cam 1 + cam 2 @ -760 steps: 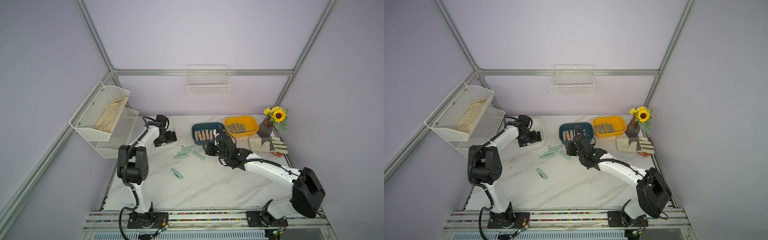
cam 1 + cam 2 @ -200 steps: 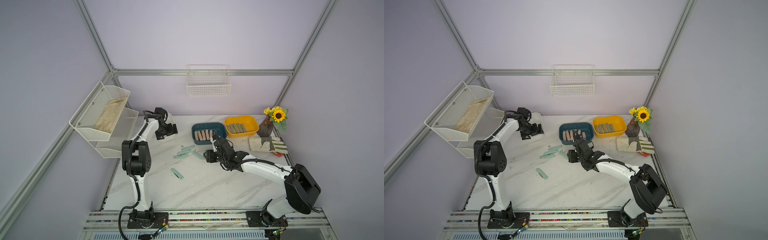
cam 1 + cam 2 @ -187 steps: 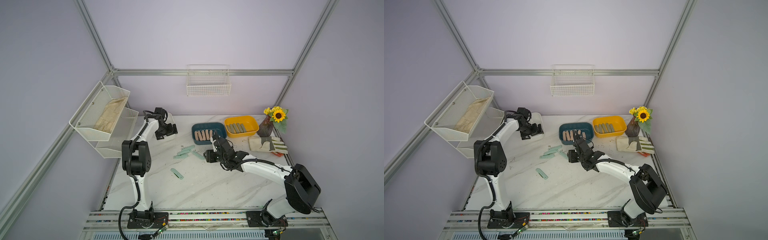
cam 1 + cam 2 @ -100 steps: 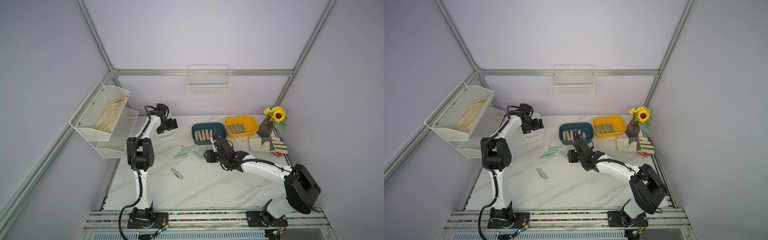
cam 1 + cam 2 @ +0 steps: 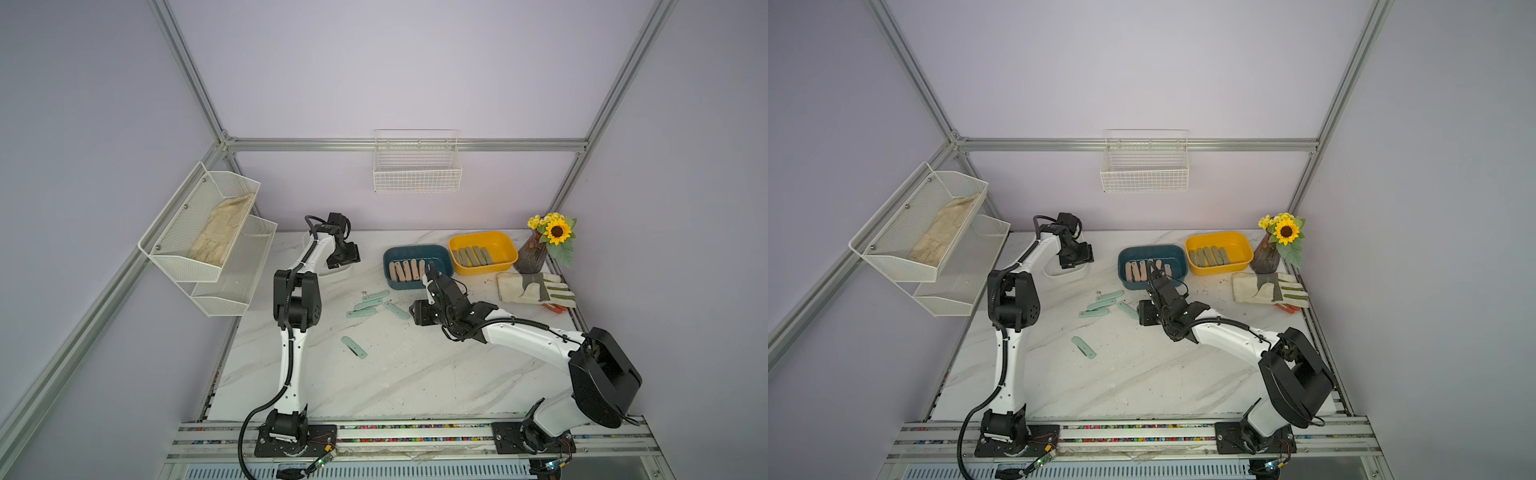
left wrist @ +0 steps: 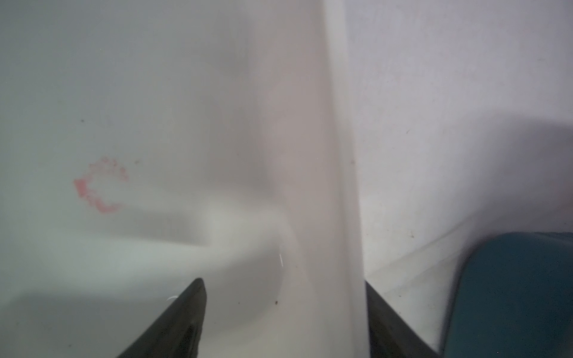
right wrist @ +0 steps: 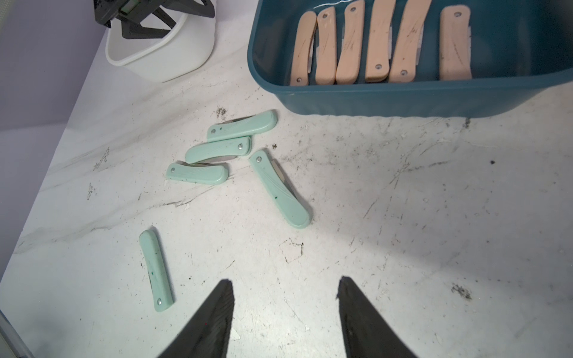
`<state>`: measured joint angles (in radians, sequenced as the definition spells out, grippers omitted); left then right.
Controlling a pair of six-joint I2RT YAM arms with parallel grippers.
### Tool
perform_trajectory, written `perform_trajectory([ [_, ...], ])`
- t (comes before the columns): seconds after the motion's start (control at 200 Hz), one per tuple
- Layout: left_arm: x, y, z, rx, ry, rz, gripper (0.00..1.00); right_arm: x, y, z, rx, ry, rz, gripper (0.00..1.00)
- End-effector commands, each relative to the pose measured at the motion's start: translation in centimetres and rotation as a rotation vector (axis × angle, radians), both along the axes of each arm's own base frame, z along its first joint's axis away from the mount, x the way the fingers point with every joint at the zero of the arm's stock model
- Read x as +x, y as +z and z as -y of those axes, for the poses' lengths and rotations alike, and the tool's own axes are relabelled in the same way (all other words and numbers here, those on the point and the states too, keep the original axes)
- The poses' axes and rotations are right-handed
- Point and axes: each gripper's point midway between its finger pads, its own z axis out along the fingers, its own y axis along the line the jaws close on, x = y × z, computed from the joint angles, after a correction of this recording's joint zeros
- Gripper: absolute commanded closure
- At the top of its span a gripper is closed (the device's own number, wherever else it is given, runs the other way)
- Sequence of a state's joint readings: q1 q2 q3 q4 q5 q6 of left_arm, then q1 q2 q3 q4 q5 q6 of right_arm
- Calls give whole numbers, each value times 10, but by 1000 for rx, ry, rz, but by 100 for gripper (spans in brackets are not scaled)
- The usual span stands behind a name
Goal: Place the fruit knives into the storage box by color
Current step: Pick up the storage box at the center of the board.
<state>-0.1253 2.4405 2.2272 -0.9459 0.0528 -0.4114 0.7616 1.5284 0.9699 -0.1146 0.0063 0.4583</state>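
Right gripper [image 7: 284,279]: jaws spread, nothing between them, hanging low over bare white marble-pattern tabletop [image 7: 403,217].

Nearest to it is a mint green flat plastic folded knife [image 7: 279,189], lying loose just ahead of the fingertips. Three more mint knives [image 7: 218,150] are bunched beyond it, close together, maybe touching. A fifth mint knife [image 7: 156,269] lies alone, off to one side. All five are on the table, none boxed.

Further out is the teal-blue plastic tub [image 7: 372,99], with six peach pink folded knives [image 7: 376,40] lined up inside. Next to it is the yellow plastic tub [image 5: 509,249], holding about five olive grey-green folded knives [image 5: 471,255].

Left gripper [image 6: 282,280]: jaws part-way apart, astride the wall of the white plastic tub [image 7: 173,59]. One finger is against the wall and the other looks clear of it. It's not actually clamped yet. The tub interior in the left wrist view shows only a pink smudge, no knives.

Judgement: pink and olive look done, no strays of either colour on the table. Mint is the whole remainder, five picks, and the white tub is the likely target. Roughly two thirds through.
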Motion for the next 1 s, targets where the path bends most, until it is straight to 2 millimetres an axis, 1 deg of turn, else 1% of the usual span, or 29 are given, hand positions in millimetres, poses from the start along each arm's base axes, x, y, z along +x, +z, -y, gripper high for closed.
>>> perform_trajectory([
  [0.0, 26, 39, 5, -26, 11, 122, 37, 0, 12, 9, -4, -19, 23, 44],
  [0.055, 26, 36, 7, -30, 8, 118, 42, 0, 14, 10, -4, -21, 26, 44],
  [0.16, 24, 34, 9, -39, 2, 111, 55, 0, 17, 10, -1, -24, 31, 44],
  [0.225, 24, 34, 10, -44, -4, 110, 58, 1, 18, 10, -1, -24, 33, 45],
  [0.36, 22, 33, 12, -54, -16, 103, 59, 0, 23, 11, 4, -24, 38, 45],
  [0.445, 21, 34, 14, -63, -23, 102, 65, 0, 26, 12, 7, -29, 42, 45],
  [0.585, 18, 34, 17, -73, -43, 96, 79, 0, 30, 13, 10, -33, 49, 46],
  [0.715, 14, 35, 17, -77, -44, 91, 87, 0, 34, 15, 16, -37, 56, 46],
  [0.785, 12, 36, 17, -78, -47, 88, 100, 0, 35, 15, 17, -37, 57, 46],
  [0.86, 9, 41, 18, -87, -51, 90, 100, 0, 35, 15, 16, -37, 59, 46],
  [0.995, 1, 62, 17, -84, -58, 115, 100, 3, 38, 14, 11, -35, 69, 46],
])
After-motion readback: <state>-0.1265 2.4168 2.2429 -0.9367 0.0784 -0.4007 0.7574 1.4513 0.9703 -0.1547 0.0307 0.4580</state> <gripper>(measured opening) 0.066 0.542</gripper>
